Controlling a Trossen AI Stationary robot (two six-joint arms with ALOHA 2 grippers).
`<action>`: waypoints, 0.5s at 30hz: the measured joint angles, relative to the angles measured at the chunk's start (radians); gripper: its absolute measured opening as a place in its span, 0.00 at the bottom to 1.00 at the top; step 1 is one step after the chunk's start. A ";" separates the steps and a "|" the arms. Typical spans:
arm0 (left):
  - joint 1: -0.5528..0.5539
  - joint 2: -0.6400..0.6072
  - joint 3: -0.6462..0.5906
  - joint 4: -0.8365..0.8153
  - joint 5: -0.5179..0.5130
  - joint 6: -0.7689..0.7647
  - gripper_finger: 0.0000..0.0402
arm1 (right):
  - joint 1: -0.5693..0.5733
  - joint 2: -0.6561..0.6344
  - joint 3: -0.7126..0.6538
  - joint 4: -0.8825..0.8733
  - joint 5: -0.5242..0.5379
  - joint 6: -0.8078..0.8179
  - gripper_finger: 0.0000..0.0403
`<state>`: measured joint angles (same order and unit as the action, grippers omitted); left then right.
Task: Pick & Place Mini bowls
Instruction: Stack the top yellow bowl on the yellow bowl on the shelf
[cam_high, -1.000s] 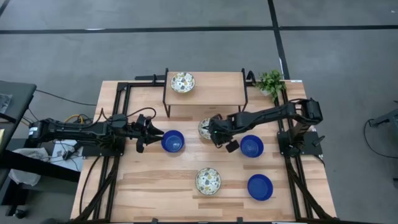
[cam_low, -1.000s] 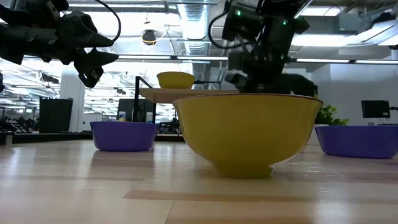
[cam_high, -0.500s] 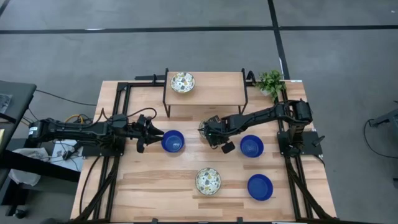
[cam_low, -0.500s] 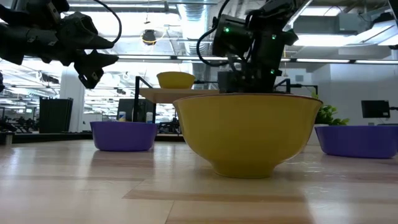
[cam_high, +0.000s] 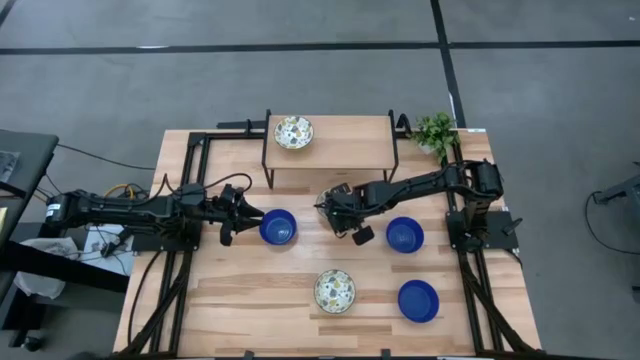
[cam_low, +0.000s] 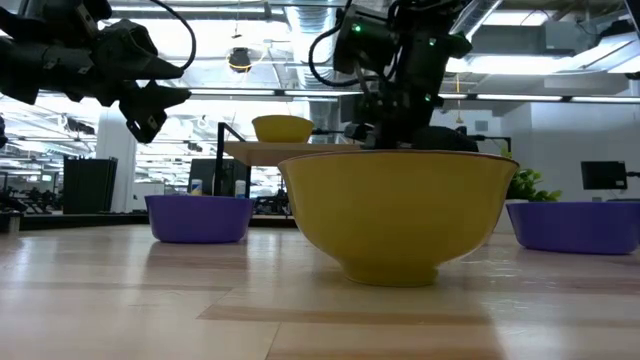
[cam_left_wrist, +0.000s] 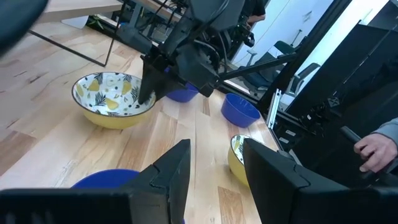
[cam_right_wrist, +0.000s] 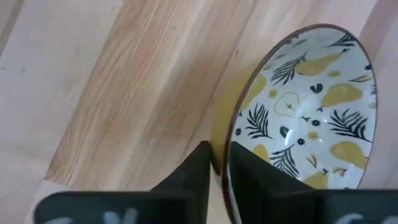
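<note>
Several mini bowls stand on the wooden table. One patterned bowl (cam_left_wrist: 112, 99) sits near the table's middle, and my right gripper (cam_right_wrist: 222, 171) is shut on its rim; in the high view the gripper (cam_high: 331, 208) covers most of it. A second patterned bowl (cam_high: 334, 291) stands near the front edge, a third (cam_high: 293, 132) on the raised shelf. Three blue bowls (cam_high: 277, 227) (cam_high: 404, 235) (cam_high: 417, 300) rest on their bases. My left gripper (cam_left_wrist: 214, 171) hovers open and level beside the left blue bowl. My right gripper pinches the patterned bowl's rim (cam_right_wrist: 231, 140) with one finger (cam_right_wrist: 255, 177) inside the bowl and the other finger (cam_right_wrist: 198, 168) outside against the yellow wall. The fingers come steeply from above, slanting in from the table's right. The bowl stands upright with its base on the table.
A wooden shelf on black legs (cam_high: 330, 145) stands at the far edge, a small green plant (cam_high: 435, 130) at the far right corner. Black frame rails run along both table sides. A person's hand (cam_left_wrist: 373, 149) shows beyond the table's right.
My right gripper has moved toward the table's left and slightly down, from beside the middle patterned bowl to directly over it, now covering it in the high view. The bowls have stayed in place.
</note>
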<state>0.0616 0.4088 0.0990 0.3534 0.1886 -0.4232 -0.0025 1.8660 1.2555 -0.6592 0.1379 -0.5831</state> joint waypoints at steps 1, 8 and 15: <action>0.000 0.000 0.000 0.000 0.000 0.000 0.36 | 0.000 0.000 0.000 0.000 0.000 0.000 0.10; 0.000 0.000 0.000 0.000 0.000 0.000 0.36 | 0.002 0.000 0.000 -0.019 -0.004 0.001 0.02; 0.000 0.000 0.000 0.000 0.000 0.000 0.36 | 0.016 0.000 0.000 -0.024 -0.003 0.149 0.02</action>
<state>0.0616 0.4088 0.0990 0.3531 0.1886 -0.4232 0.0138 1.8656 1.2556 -0.6837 0.1350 -0.4345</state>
